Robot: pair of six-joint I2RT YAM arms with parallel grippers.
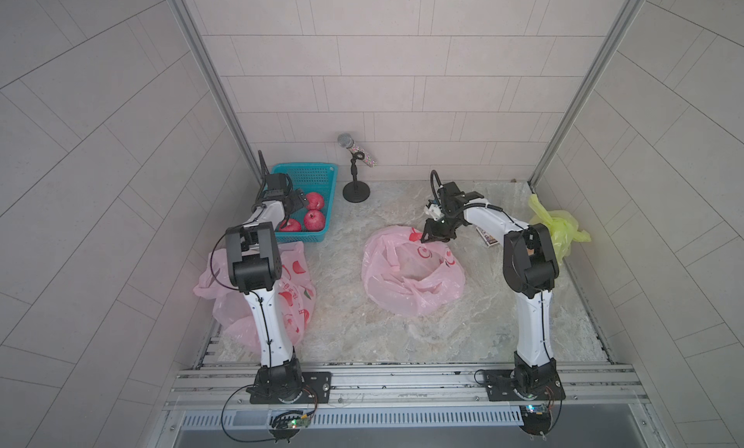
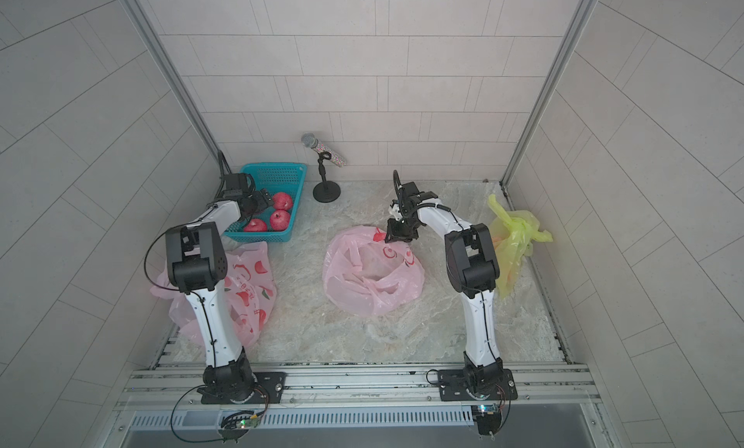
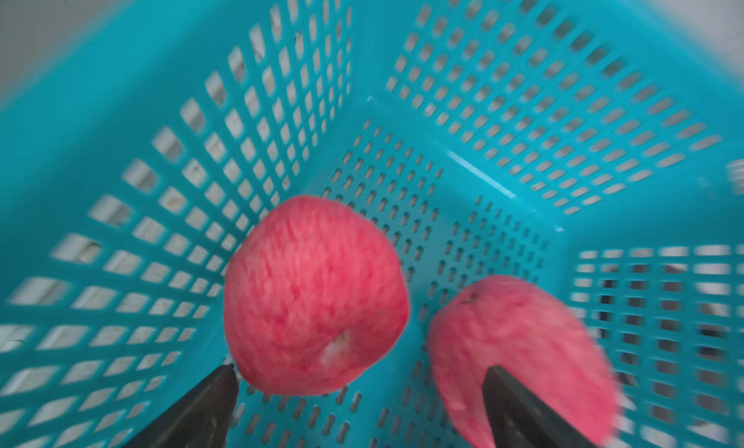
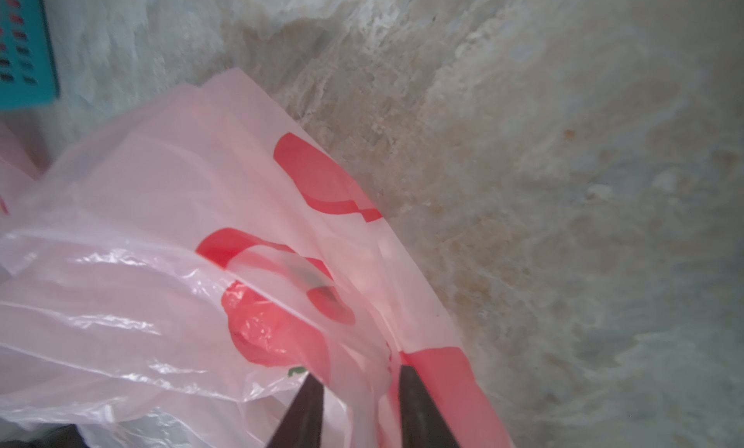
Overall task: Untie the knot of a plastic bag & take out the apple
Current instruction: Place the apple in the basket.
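Left wrist view: left jaws gape wide above two red apples point(image 3: 314, 297) in the teal basket point(image 3: 523, 103) (picture blurred); right jaws stand narrowly apart over the pink bag point(image 4: 161, 224).

Pink plastic bag point(image 1: 410, 281) slumped open, red apple point(image 3: 314, 297) in teal basket point(image 3: 523, 83)

We record a translucent pink bag point(image 1: 410, 281) at centre, printed with red apple motifs; a second pink bag point(image 1: 296, 289) carrying the same red print; a yellow-green bag point(image 1: 563, 224); a teal basket point(image 1: 322, 172) with grid perforations; red apples point(image 3: 314, 297), finely streaked pink; a worktop point(image 1: 362, 337) veined beige and grey; a microphone point(image 1: 356, 148), silver head, multicoloured speckled handle.
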